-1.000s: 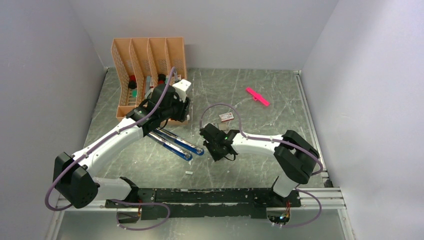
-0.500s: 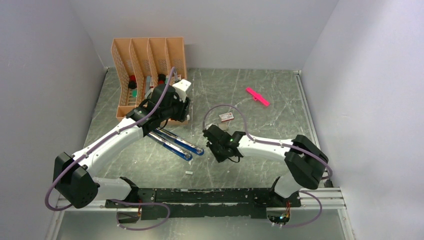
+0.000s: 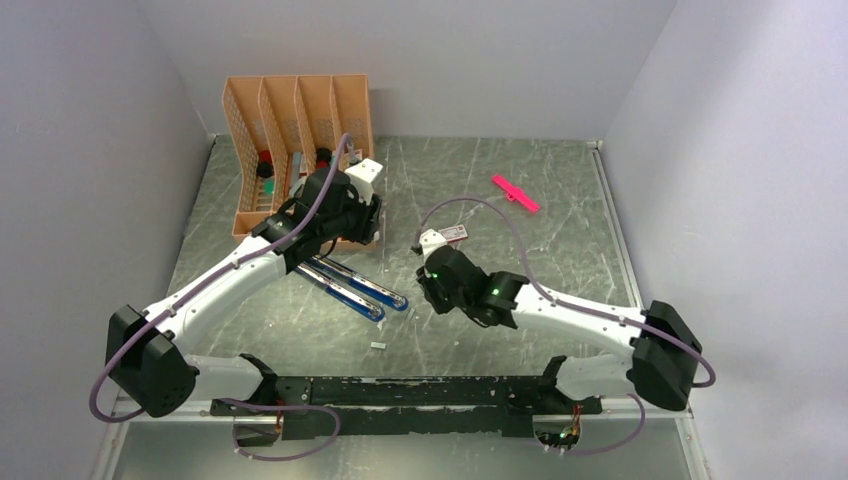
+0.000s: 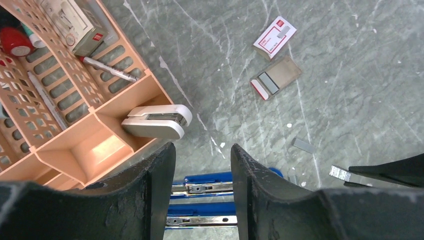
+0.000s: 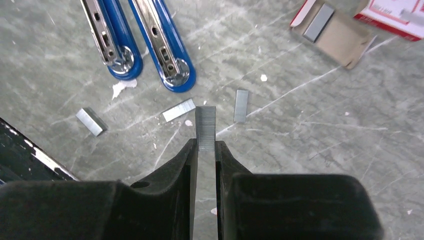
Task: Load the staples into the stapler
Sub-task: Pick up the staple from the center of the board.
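The right arm [image 3: 580, 315] has stretched out; its jaws clamp one staple strip [image 5: 205, 127], three loose strips [image 5: 178, 110] beside the stapler [image 5: 161, 50]; left jaws apart.

The right arm [image 3: 580, 315] now stretches out low. Its elbow [image 3: 662, 365] swings toward 4 o'clock, out to the table's near right corner. The wrist [image 3: 445, 275] turns and edges toward 12 o'clock, closer to the box [image 3: 453, 233], and its cable [image 3: 480, 205] arches higher. The right gripper [image 5: 205, 150] pinches a touch tighter on the staple strip [image 5: 205, 125].
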Robot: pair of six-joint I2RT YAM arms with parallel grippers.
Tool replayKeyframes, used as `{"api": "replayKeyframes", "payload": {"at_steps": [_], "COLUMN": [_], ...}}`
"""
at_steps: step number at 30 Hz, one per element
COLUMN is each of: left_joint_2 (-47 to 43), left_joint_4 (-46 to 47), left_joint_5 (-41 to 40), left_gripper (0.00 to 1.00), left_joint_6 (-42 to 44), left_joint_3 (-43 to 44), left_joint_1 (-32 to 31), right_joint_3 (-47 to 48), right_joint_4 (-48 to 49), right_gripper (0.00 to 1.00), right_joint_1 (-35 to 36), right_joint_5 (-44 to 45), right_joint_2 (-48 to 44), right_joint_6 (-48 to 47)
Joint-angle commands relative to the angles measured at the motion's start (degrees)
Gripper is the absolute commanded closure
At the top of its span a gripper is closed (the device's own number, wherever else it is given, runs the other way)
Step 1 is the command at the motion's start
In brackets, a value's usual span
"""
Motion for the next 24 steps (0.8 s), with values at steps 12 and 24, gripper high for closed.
{"api": "replayKeyframes", "payload": {"at_steps": [12, 24], "left_joint_2": [-24.54, -36.75], "left_joint_4": [35.45, 71.14], "left_joint_5": [20.68, 52.71], "left_gripper": [0.37, 0.41], "left_joint_6": [-8.29, -0.80], "left_joint_3": [-18.74, -37.50], "left_joint_1": [-0.09, -0.05], "right_joint_3": [-14.31, -17.13], "right_joint_4": [37.26, 56.00], "right_gripper": [0.98, 0.97], "right_joint_1": [0.25, 0.22], "right_joint_5": [0.29, -23.46], "right_joint_2": [-23.87, -25.83], "right_joint_6": [-6.98, -13.69]}}
